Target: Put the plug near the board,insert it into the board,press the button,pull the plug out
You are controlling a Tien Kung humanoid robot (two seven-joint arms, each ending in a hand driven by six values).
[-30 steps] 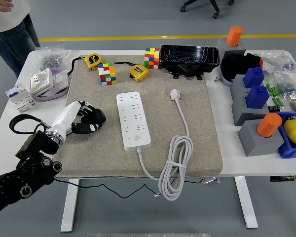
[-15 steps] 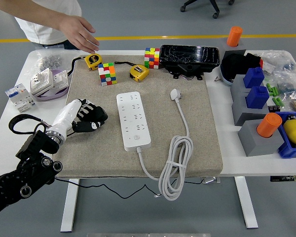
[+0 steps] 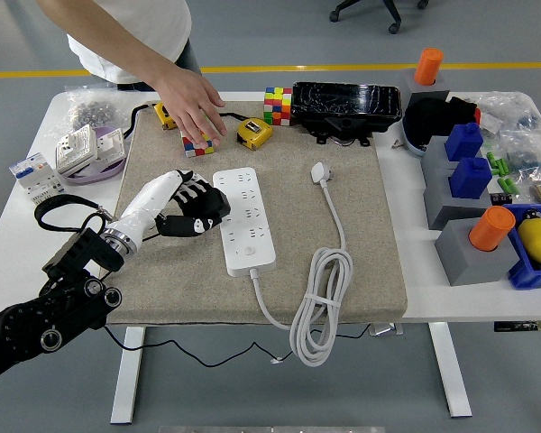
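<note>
A white power strip (image 3: 244, 219) lies on the beige mat (image 3: 361, 234), its round button (image 3: 249, 253) near the front end. The white plug (image 3: 320, 171) lies on the mat to the strip's right, apart from it, with its cord (image 3: 317, 302) coiled toward the front edge. My left hand (image 3: 198, 207) has its fingers closed around a plug with a black cord; it sits at the strip's left edge. The right arm is out of view.
A person's hand (image 3: 191, 108) reaches over a colour cube (image 3: 197, 142) at the back of the mat. Two yellow tape measures (image 3: 253, 132), another cube (image 3: 277, 105) and a black tray (image 3: 347, 108) stand behind. Blue and grey blocks (image 3: 464, 176) fill the right side.
My left hand has moved right, from the mat's left part to the strip's left edge. The person's hand has come in and reached down over the colour cube.
</note>
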